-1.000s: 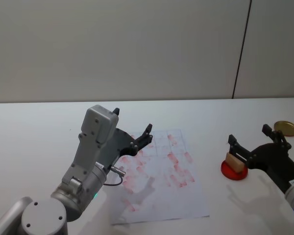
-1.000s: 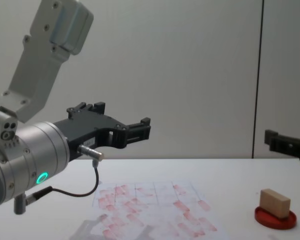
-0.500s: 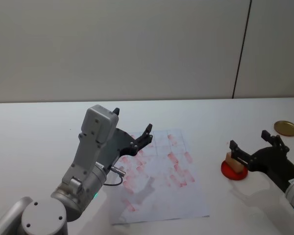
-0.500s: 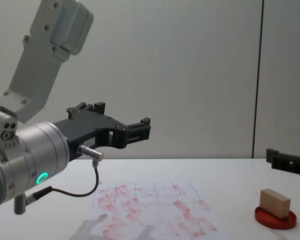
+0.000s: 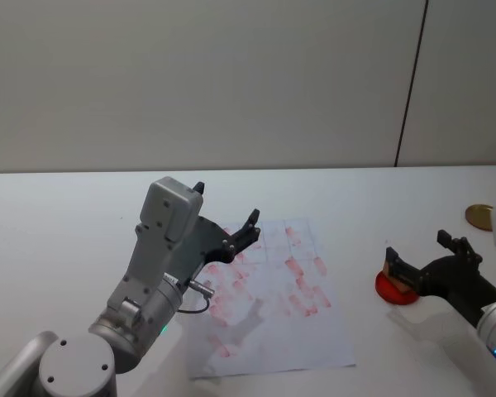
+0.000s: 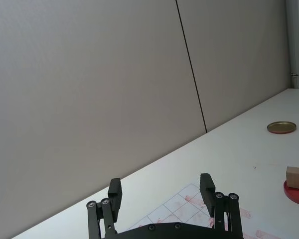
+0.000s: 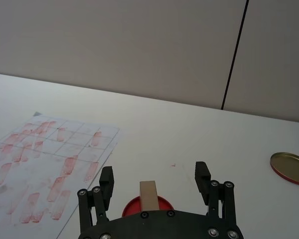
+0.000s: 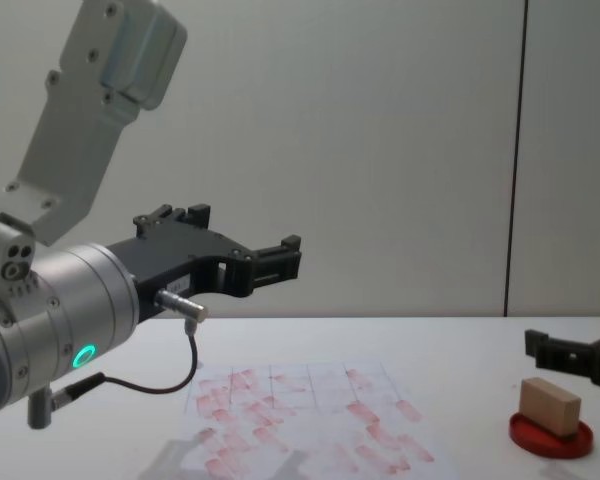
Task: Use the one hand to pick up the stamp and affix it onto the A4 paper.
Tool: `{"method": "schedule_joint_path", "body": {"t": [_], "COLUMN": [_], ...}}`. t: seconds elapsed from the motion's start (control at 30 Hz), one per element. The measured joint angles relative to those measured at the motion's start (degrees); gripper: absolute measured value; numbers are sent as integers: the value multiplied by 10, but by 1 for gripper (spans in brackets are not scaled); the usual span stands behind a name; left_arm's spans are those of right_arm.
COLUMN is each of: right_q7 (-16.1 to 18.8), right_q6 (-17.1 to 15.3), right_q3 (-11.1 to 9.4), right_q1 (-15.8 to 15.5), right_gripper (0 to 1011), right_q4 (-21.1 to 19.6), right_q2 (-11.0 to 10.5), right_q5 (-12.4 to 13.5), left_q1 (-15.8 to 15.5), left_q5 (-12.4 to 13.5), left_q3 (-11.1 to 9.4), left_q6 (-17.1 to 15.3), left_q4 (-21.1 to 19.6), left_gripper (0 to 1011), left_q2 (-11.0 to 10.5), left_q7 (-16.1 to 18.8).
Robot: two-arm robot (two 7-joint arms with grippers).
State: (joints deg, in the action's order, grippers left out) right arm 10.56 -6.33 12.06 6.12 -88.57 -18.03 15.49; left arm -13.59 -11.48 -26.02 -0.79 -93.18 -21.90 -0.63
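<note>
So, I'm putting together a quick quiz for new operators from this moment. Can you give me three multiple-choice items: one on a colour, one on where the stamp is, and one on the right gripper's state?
1. What colour are the marks on the A4 paper?
A) blue
B) pinkish-red
C) black

2. Where does the stamp sit?
A) on the A4 paper
B) on the red ink pad
C) on the bare table

3. How are the right gripper's fingers?
A) open
B) shut on the stamp
C) shut on nothing

Key:
1 B: the rectangles printed across the sheet are pinkish-red.
2 B: the wooden block stands on the red ink pad, to the sheet's right.
3 A: its fingers stand apart on either side of the stamp, with gaps showing.

The left gripper hovers open above the A4 paper.
</note>
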Motion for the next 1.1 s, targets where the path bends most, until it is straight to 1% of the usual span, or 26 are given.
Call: {"method": "schedule_joint_path", "body": {"t": [0.3,0.93,1.03,1.1], "right_q7": [5,14,15,15], "right_q6": [-4,-12,-13,-14], "right_q3": [3,6,6,6], "right_q1": [9,20,21,23], "right_gripper": [1001,1001,976,941], "right_q4": [24,53,56,59], "right_q2": [6,13,14,14], "right_q5": [-5,-8,-8,-8], "left_q1": [0,0,0,0], "left_q5": [0,0,0,0], "left_q3": [0,0,0,0], "left_q6": [0,0,0,0], "left_q4": [0,0,0,0], "left_gripper": [993,993,993,993], "left_q2": [0,0,0,0], "left_q7": [0,0,0,0]}}
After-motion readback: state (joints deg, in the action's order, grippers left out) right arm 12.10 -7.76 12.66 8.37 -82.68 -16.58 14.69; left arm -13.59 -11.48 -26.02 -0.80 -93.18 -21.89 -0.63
